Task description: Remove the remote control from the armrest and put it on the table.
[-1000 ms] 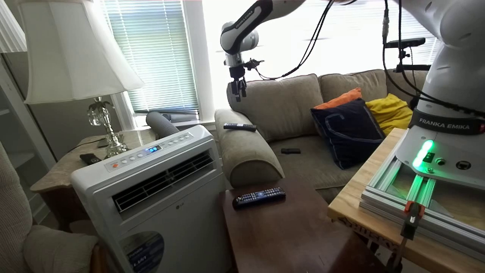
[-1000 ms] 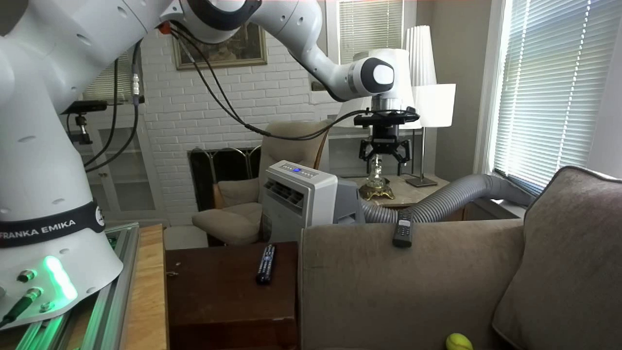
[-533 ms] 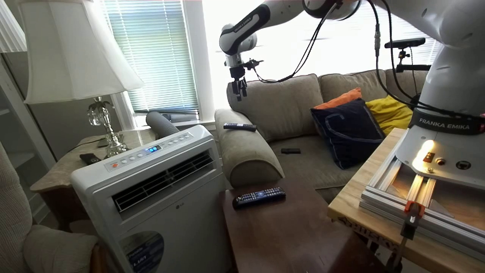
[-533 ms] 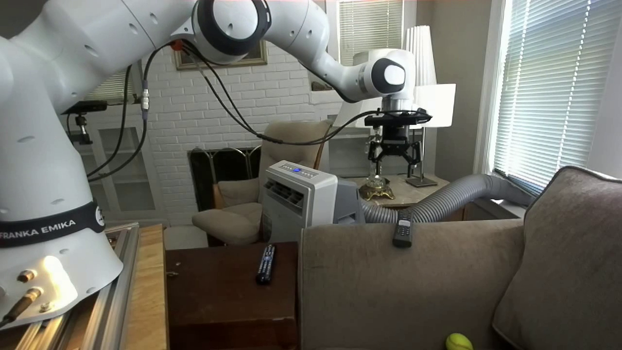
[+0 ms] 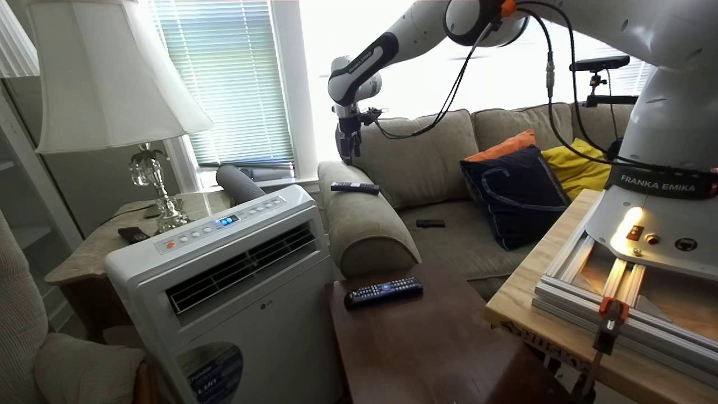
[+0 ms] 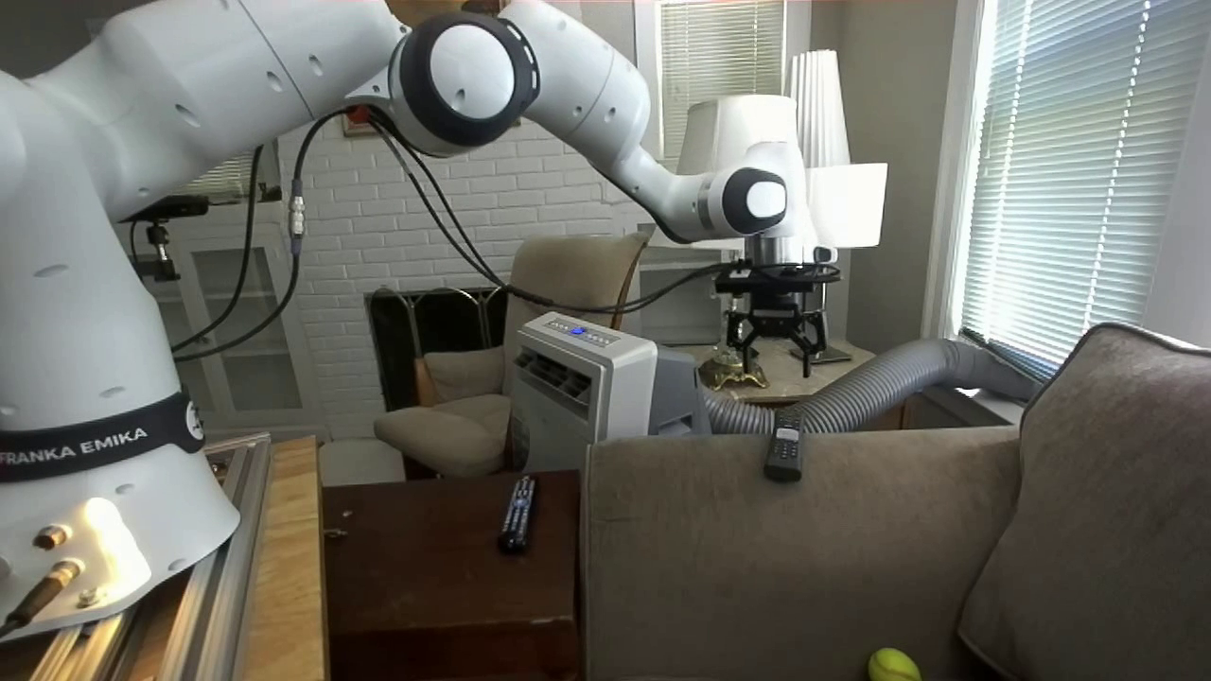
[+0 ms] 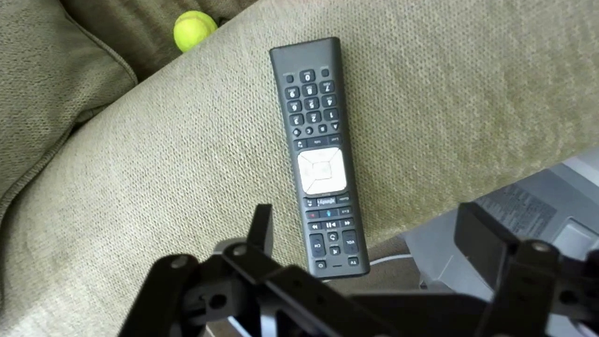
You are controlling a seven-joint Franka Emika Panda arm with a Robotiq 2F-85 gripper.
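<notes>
The remote control (image 5: pixel 355 188), slim and dark with a pale centre pad, lies on the tan armrest (image 5: pixel 367 224). It shows whole in the wrist view (image 7: pixel 323 117), one end jutting past the armrest's edge. My gripper (image 6: pixel 778 361) is open and empty above the armrest, higher than the remote in both exterior views, also here (image 5: pixel 349 154). In the wrist view its fingers (image 7: pixel 365 234) stand wide apart, with the remote's near end between them, closer to the left finger. The dark-brown table (image 5: pixel 415 359) stands at the armrest's front end.
A remote with a bluish face (image 5: pixel 384 292) lies on the table. A white air conditioner (image 5: pixel 269 331) stands beside the armrest, with its grey hose (image 6: pixel 870 378) behind. Another small black remote (image 5: pixel 430 223) and a tennis ball (image 6: pixel 892 665) are on the sofa seat. A lamp (image 5: pixel 160 191) stands nearby.
My gripper has shifted right in an exterior view, then come down toward the armrest, still open. The base light has turned from green to yellowish white. The remotes have not moved.
</notes>
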